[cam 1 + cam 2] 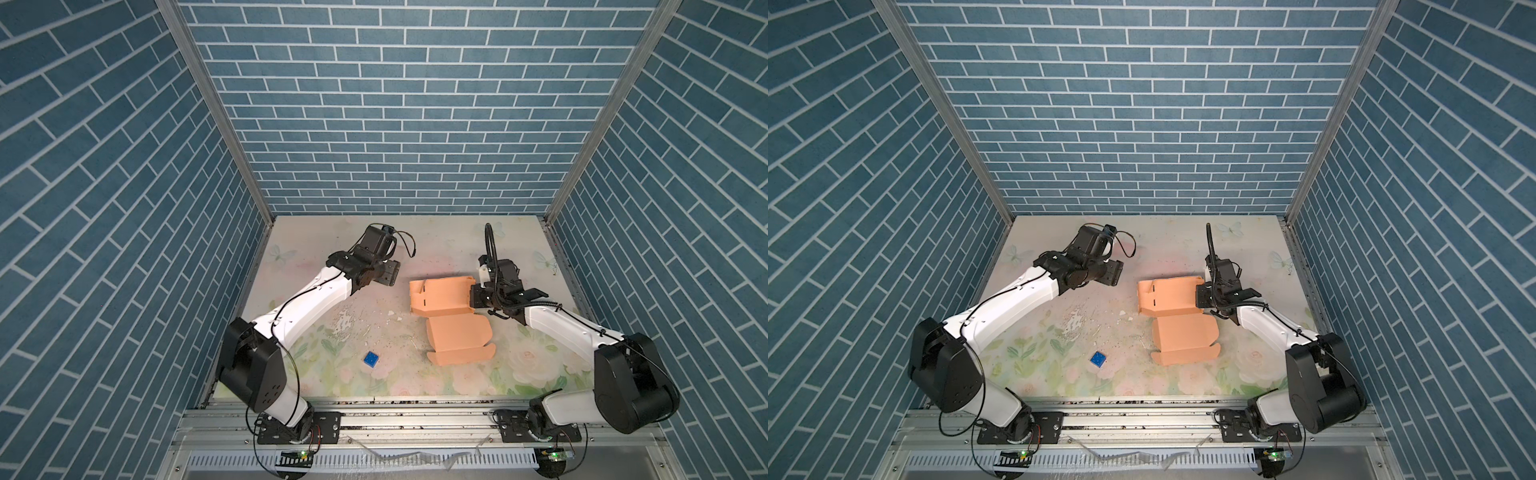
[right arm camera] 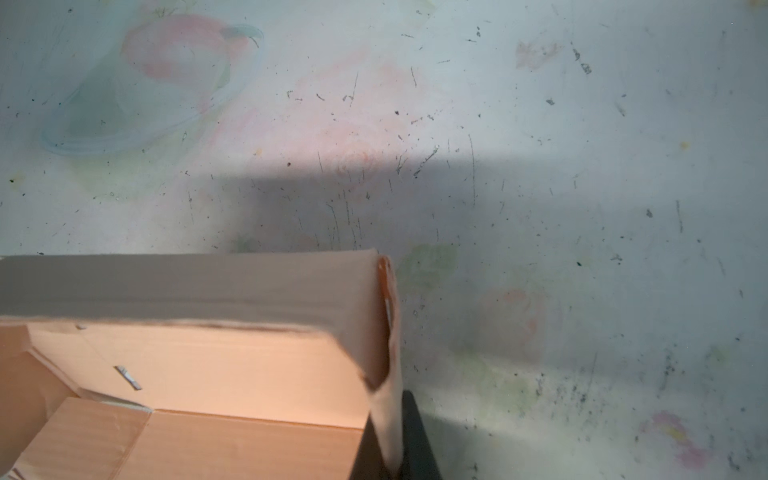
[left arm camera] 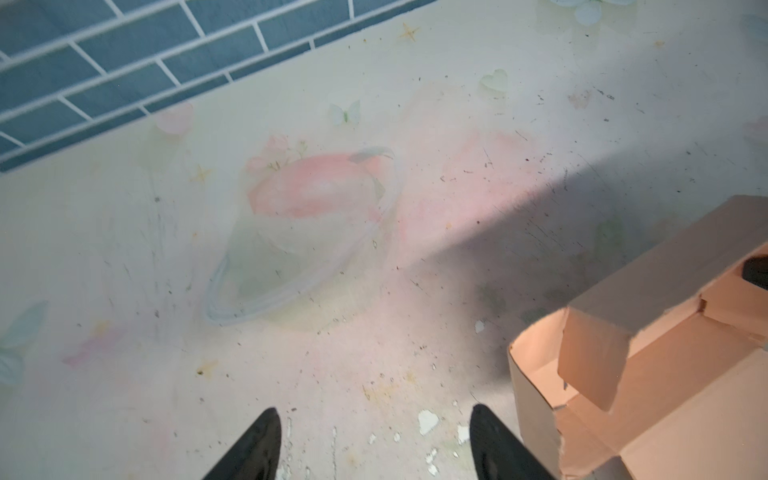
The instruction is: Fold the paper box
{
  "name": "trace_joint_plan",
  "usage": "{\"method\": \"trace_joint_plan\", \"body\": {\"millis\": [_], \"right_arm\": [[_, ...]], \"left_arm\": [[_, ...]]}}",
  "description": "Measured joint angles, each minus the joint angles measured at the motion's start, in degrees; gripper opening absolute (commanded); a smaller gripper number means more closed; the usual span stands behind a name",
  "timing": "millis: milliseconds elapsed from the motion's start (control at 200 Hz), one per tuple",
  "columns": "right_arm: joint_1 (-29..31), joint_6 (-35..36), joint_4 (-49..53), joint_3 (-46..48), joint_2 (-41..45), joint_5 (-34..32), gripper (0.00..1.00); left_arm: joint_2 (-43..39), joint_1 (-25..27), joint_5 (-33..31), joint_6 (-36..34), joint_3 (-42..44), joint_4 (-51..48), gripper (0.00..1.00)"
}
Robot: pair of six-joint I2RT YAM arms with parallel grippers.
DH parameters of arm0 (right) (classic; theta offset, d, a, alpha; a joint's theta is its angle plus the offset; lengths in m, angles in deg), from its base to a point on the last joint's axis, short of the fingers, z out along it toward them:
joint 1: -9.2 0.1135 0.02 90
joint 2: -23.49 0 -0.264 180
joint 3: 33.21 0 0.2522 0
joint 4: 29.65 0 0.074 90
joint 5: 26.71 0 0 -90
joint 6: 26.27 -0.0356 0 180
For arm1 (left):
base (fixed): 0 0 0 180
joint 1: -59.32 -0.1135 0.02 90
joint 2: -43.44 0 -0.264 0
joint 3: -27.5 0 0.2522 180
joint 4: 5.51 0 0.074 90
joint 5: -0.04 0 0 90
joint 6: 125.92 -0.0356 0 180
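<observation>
On the flower-printed desk (image 1: 324,249), the peach paper box (image 1: 442,299) sits right of centre, its walls partly raised and its lid lying open toward the front edge. The right hand (image 1: 474,291) is clamped on the box's right-end wall — dark fingers (image 2: 415,436) pinch the card from both sides. The left hand (image 1: 394,274), fingers spread and empty, hangs just off the box's left end, not touching. A small blue cube (image 1: 370,359) lies well apart, front left.

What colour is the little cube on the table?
Blue. The little cube shows best in a top view, lying on the flowery table.
</observation>
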Motion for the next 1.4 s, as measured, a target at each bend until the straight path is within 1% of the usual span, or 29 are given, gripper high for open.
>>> {"method": "trace_joint_plan", "body": {"millis": [155, 275, 425, 715, 905, 1105, 1400], "right_arm": [[-0.15, -0.48, -0.87, 1.84, 2.05, -0.02, 0.00], [-0.24, -0.90, -2.58, 1.84, 3.30, 0.11, 0.00], [-0.44, -1.90, -5.16, 2.21, 3.06, 1.79, 0.00], [-0.50, -2.36, -8.50, 5.29, 2.89, 4.33, 0.00], [-0.50, -2.40, -9.55, 5.35, 2.73, 5.53, 0.00], [-0.50, -2.40, -9.70, 5.35, 2.27, 5.75, 0.00], [-0.61, -2.40, -9.79, 5.35, 1.70, 5.79, 0.00]], "left_arm": [[-2.97, 0.50, 2.12, 6.01, 6.99, 3.13, 0.72], [-3.10, 1.75, 2.78, 9.07, 9.68, 4.37, 0.71], [-3.30, 3.65, 2.84, 11.47, 12.07, 6.56, 0.71], [-6.12, 4.87, 3.34, 14.71, 22.03, 12.68, 0.71], [-5.40, 5.25, 5.05, 15.13, 22.67, 17.29, 0.71], [-2.58, 5.40, 7.48, 14.84, 22.64, 21.27, 0.70], [-1.46, 5.42, 8.09, 14.60, 22.69, 21.73, 0.69]]}}
